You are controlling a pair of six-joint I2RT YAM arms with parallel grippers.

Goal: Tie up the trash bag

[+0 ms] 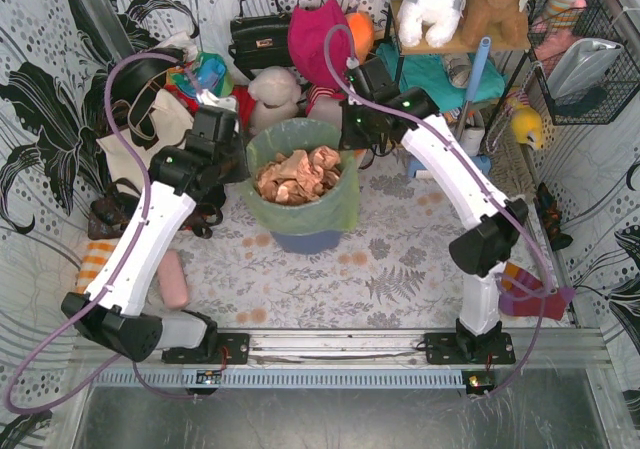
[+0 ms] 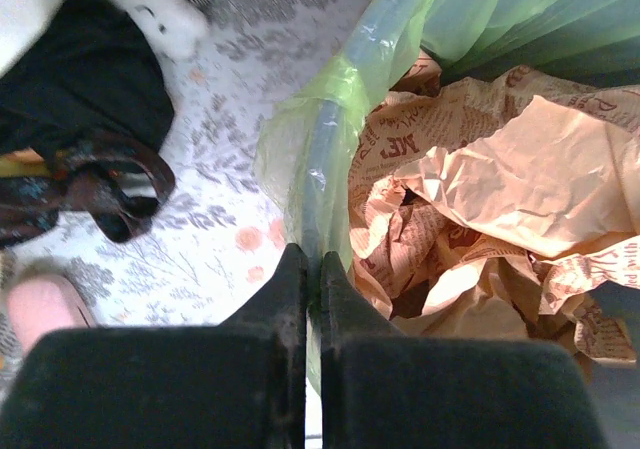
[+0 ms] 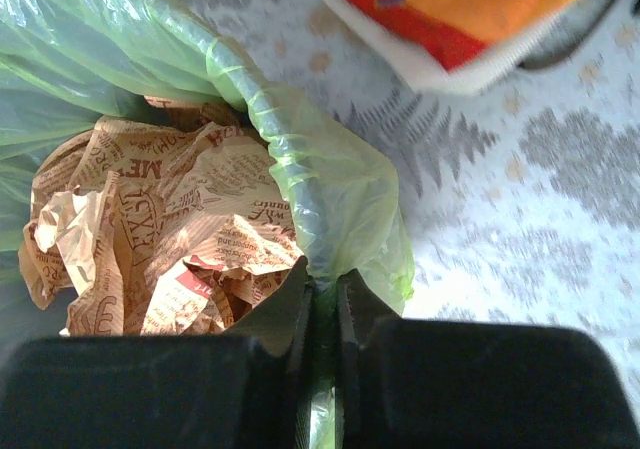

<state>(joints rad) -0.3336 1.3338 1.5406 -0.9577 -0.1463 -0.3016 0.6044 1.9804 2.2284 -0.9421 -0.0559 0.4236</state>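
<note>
Pinching the trash bag at its folded-over rim, my left gripper and right gripper each had their fingers pressed together on thin green film, with the bag's mouth just ahead of my fingertips. It looked light, soft and slippery and likely to tear, so I judged bunched rim the safest hold. My wrist views showed film between the fingers. The overhead view showed the bag lining the bin, with crumpled paper between my two grips.

A floral-patterned desk carried a blue-grey bin. Behind it lay a cream tote bag and a black handbag. A white plush dog and a brown teddy sat on a shelf.
</note>
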